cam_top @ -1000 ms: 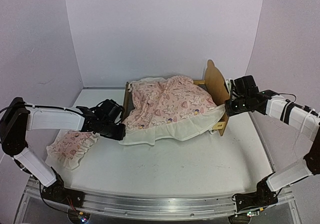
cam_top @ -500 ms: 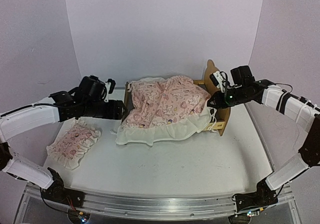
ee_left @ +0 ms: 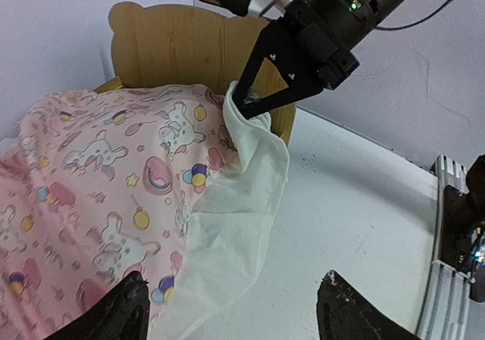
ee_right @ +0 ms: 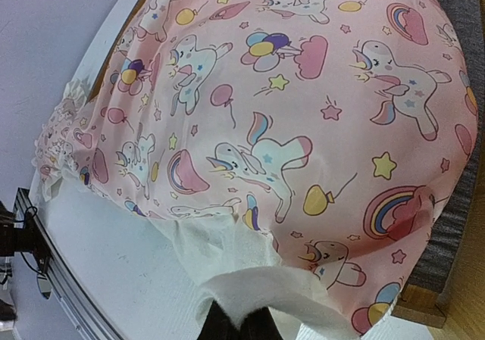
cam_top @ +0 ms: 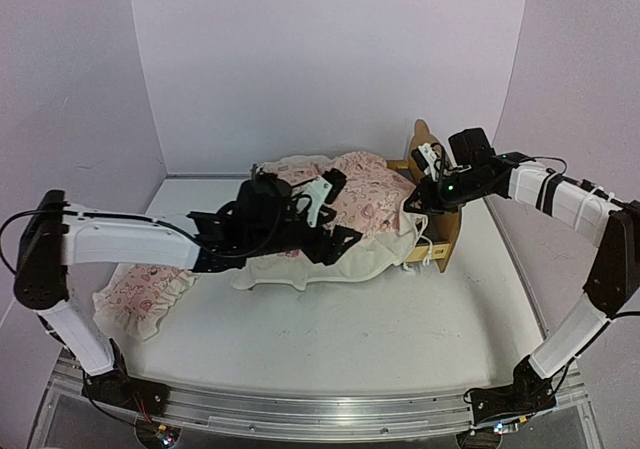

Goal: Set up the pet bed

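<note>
So the pet bed (cam_top: 432, 164) is sat at the back of the surface (cam_top: 400, 339), headboard (ee_left: 186, 48) to the right, and it's pretty much buried under the pink blanket (cam_top: 355, 194). The blanket's white ruffle (ee_left: 254, 173) is pinched shut in the right fingers (ee_left: 241, 107) just beside the headboard corner. The left fingers (ee_left: 127, 316) are spread wide with nothing in them, hung over the near edge of the blanket. The pillow (cam_top: 140, 294) is left lying well apart on the left.

Looks like the blanket is being straightened, or maybe pulled off, hard to call. To do it well, a second pinch should probably be taken low on the near ruffle, well away from the right-hand pinch, so the cloth can be moved flat by both corners instead of bunched. The light frame could get dragged along if the cloth is yanked, so it's best eased.

Compared with half a second ago: the left arm has been swung from beside the foot end right across the front of the bed. The right-hand pinch has barely been shifted.
</note>
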{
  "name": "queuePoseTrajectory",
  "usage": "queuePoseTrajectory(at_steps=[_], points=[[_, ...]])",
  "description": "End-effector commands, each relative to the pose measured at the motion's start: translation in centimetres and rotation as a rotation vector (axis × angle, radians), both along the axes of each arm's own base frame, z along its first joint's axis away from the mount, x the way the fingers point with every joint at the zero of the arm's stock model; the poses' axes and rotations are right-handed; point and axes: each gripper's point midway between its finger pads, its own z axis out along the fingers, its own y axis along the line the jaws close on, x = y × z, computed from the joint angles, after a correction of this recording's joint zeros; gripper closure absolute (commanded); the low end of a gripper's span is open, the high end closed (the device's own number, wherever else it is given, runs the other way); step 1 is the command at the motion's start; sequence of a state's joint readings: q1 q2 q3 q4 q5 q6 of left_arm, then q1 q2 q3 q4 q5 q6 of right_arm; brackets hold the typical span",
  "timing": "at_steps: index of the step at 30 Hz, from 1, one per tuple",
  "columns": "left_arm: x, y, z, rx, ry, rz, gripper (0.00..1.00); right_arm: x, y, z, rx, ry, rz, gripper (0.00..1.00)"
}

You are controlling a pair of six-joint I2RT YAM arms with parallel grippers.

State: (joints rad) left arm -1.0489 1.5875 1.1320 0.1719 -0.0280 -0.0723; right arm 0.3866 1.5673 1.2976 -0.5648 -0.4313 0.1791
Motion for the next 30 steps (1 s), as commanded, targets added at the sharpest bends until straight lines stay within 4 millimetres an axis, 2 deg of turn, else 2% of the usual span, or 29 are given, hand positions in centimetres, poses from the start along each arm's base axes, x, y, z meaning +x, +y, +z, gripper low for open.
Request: queuePoseTrajectory(at_steps=[1, 2, 4, 6, 8, 12, 14, 18, 21, 23, 27, 28, 30], points=[[2.3, -5.8, 4.7, -0.161, -0.224, -0.100, 0.24, 0.3, 0.0, 2.1, 0.032, -0.052, -0.024, 1.00], [2.7, -7.3, 3.5, -0.156, -0.216, -0.111, 0.24, 0.3, 0.1, 2.1, 0.035, -0.046, -0.025, 1.00], [3.6, -9.4, 2.9, -0.173, -0.203, -0.105, 0.21, 0.1, 0.3, 2.1, 0.050, -0.036, -0.016, 1.00], [5.0, -10.6, 2.2, -0.191, -0.199, -0.058, 0.17, -0.1, 0.3, 2.1, 0.057, -0.035, -0.016, 1.00], [6.2, -11.5, 1.5, -0.198, -0.205, -0.024, 0.18, -0.1, 0.2, 2.2, 0.058, -0.037, -0.020, 1.00], [5.7, -13.6, 1.2, -0.275, -0.173, -0.095, 0.19, -0.3, 0.6, 2.4, 0.083, -0.028, -0.013, 1.00], [6.3, -14.0, 0.6, -0.295, -0.149, -0.072, 0.20, -0.3, 0.7, 2.4, 0.091, -0.022, -0.013, 1.00], [7.2, -14.6, -0.5, -0.303, -0.129, -0.041, 0.34, -0.6, 0.7, 2.4, 0.107, -0.013, -0.020, 1.00], [8.7, -14.3, -1.5, -0.294, -0.127, 0.042, 0.53, -0.9, 1.0, 2.5, 0.129, 0.001, -0.013, 1.00], [9.0, -14.3, -1.4, -0.299, -0.128, 0.054, 0.59, -1.0, 1.0, 2.4, 0.133, 0.010, -0.019, 1.00], [9.2, -14.5, -0.7, -0.311, -0.140, 0.058, 0.90, -1.3, 0.8, 1.9, 0.127, 0.016, -0.022, 0.99], [9.3, -14.4, -0.8, -0.307, -0.143, 0.067, 0.98, -1.4, 0.5, 1.8, 0.111, 0.009, -0.025, 0.93], [9.4, -14.1, -1.2, -0.295, -0.145, 0.078, 1.00, -1.6, -1.4, 1.4, 0.016, -0.023, -0.070, 0.76]])
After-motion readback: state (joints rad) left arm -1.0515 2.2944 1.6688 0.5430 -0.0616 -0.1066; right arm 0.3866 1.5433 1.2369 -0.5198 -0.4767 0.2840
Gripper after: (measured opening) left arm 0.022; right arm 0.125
